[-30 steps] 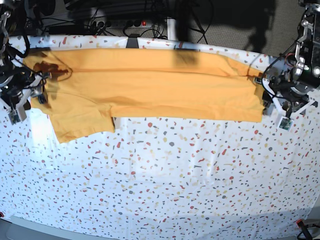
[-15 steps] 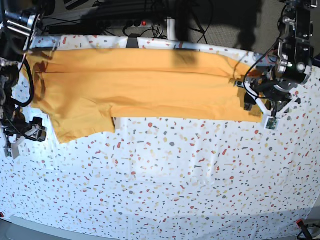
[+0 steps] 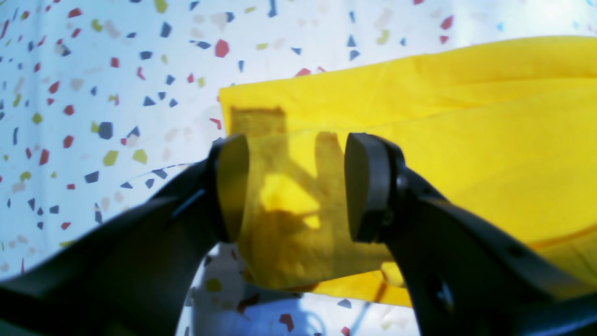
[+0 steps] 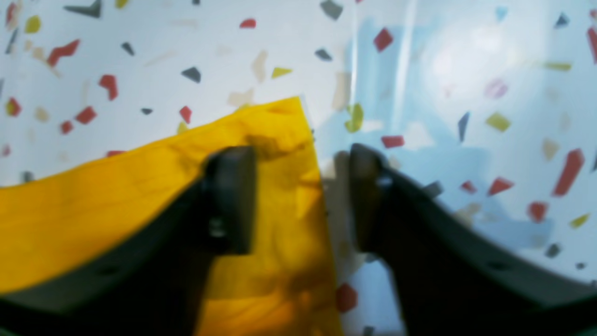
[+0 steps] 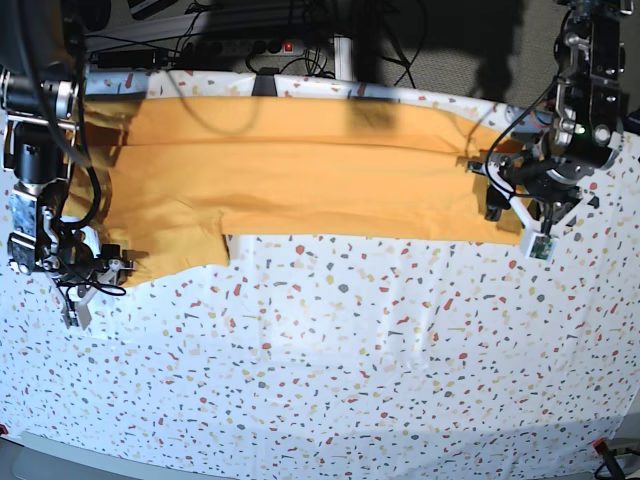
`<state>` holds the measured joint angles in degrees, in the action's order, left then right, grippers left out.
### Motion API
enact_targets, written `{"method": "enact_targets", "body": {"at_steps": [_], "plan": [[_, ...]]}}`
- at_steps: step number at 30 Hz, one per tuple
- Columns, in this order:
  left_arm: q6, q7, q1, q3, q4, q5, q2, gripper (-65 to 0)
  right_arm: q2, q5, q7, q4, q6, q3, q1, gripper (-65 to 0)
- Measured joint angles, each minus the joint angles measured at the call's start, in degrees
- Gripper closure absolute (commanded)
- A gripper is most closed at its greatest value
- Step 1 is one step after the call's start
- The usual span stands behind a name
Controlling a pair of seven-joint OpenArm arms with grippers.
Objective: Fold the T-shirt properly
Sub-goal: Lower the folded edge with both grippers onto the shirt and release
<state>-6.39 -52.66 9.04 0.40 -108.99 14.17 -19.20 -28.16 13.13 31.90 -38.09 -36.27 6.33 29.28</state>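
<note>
Orange T-shirt (image 5: 300,185), a long band across the upper half of the speckled counter (image 5: 350,360). The right tool (image 4: 301,200), at nine o'clock, stands apart-jawed around the sleeve's corner, holding nothing; best lower it, then pinch every layer. The left tool (image 3: 298,186), at two o'clock, is wide, empty.

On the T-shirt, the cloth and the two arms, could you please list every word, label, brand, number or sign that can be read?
None: no readable text shows on the T-shirt, the cloth, the left arm or the right arm.
</note>
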Motion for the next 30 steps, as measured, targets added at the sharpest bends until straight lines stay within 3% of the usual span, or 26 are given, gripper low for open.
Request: {"method": "enact_targets", "body": {"at_steps": [1, 2, 5, 9, 15, 21, 30], "plan": [[0.00, 0.02, 0.00, 0.00, 0.00, 0.00, 0.02, -32.6, 0.15, -0.11, -0.55, 0.00, -0.02, 0.02, -0.26, -1.3], [-0.02, 0.00, 0.02, 0.02, 0.00, 0.00, 0.02, -32.6, 0.09, 0.70, -0.37, -0.02, -0.22, 0.02, -0.42, 0.0], [0.00, 0.00, 0.02, 0.00, 0.00, -0.02, 0.02, -32.6, 0.39, 1.11, 2.73, -2.38, -0.07, 0.00, -0.63, 0.0], [0.00, 0.00, 0.02, 0.00, 0.00, -0.02, 0.02, -32.6, 0.59, 2.34, 10.25, -8.92, -2.89, -0.11, -1.73, 0.0], [0.00, -0.02, 0.02, 0.00, 0.00, -0.02, 0.02, -32.6, 0.59, 9.49, 17.88, -28.65, -3.30, -0.35, -7.19, 0.0], [0.00, 0.00, 0.02, 0.00, 0.00, -0.02, 0.02, -32.6, 0.63, 14.01, 29.99, -50.99, -3.61, -0.39, -19.74, 0.0], [0.00, -0.04, 0.02, 0.00, 0.00, -0.02, 0.02, -32.6, 0.70, 14.08, 32.17, -71.67, -3.58, 5.01, -40.70, 0.0]]}}
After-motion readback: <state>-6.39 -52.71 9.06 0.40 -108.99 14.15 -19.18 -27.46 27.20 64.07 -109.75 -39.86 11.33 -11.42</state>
